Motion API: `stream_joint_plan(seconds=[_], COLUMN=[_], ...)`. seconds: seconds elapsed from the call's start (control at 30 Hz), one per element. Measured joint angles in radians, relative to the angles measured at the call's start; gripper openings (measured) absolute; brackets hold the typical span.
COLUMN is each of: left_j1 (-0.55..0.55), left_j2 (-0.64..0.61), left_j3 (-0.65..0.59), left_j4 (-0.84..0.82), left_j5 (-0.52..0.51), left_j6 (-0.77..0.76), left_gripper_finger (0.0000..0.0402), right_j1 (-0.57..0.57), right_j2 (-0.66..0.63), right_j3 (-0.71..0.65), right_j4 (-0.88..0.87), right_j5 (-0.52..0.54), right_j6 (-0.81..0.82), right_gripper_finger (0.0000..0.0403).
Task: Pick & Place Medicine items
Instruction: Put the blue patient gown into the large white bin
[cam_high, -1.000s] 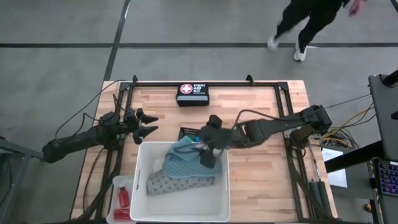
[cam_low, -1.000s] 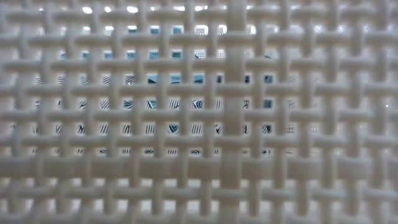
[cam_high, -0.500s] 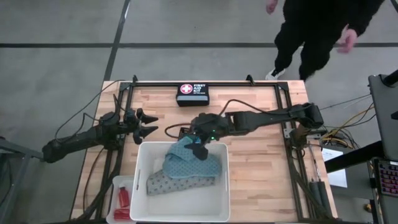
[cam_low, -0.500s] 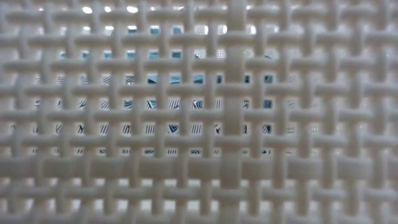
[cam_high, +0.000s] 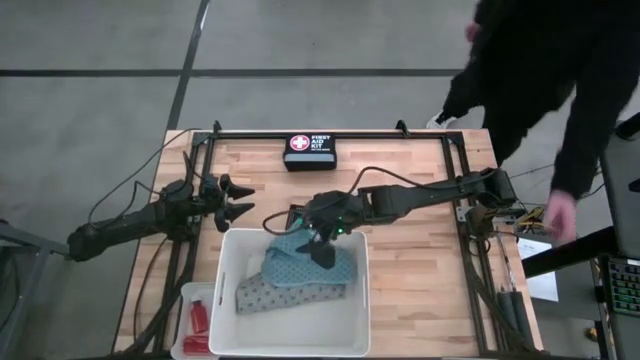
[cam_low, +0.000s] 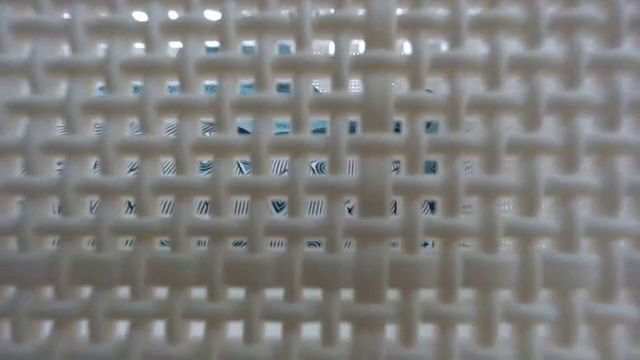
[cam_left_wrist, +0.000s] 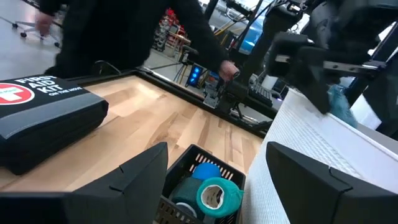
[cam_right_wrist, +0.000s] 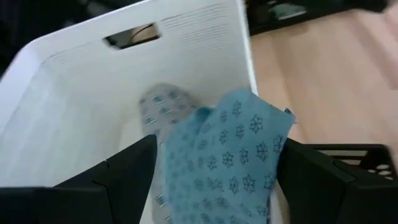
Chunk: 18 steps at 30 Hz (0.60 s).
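The right gripper (cam_high: 322, 250) hangs over the far rim of the big white tub (cam_high: 232, 300), its jaws spread wide with nothing clamped; in the right wrist view the teal cloth (cam_right_wrist: 230, 155) lies directly between and beyond the two dark fingers (cam_right_wrist: 124, 177), apparently not pinched by them. From above, the teal cloth (cam_high: 295, 262) is heaped inside the tub on top of the grey patterned cloth (cam_high: 262, 295), which spreads toward the tub's near left corner.

The left gripper (cam_high: 236, 200) waits over the bench (cam_high: 420, 290) to the left of the tub's far corner, jaws parted and empty. Just ahead of it, in the left wrist view, a black mesh tray (cam_left_wrist: 186, 168) holds a green roll (cam_left_wrist: 214, 196) and a blue tub (cam_left_wrist: 206, 172).

A smaller white bin (cam_high: 186, 312) beside the tub's near left corner holds red bottles (cam_high: 198, 318).

At the far edge of the bench lies a black case (cam_high: 309, 153) with a red cross badge, reading "FIRST AID KIT".

The low view is filled by a white woven lattice (cam_low: 320, 250). A person in dark clothes (cam_high: 545, 70) stands beyond the bench's far right corner.
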<state>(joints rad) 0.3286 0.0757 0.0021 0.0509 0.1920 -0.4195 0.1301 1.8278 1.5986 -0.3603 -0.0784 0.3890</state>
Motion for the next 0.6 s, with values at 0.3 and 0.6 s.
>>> stream_joint_plan(seconds=[0.3, 0.6], left_j1=[0.000, 0.000], left_j2=[0.000, 0.000], left_j3=[0.000, 0.000], left_j4=[0.000, 0.000], left_j5=[0.000, 0.000], left_j6=[0.000, 0.000], left_gripper_finger=[0.0276, 0.0276], right_j1=[0.063, 0.081], right_j2=[0.000, 0.000], right_j3=[0.000, 0.000], right_j4=[0.002, 0.040], right_j5=[-0.062, -0.012], right_j6=[-0.101, -0.108], right_gripper_finger=[0.0286, 0.0282])
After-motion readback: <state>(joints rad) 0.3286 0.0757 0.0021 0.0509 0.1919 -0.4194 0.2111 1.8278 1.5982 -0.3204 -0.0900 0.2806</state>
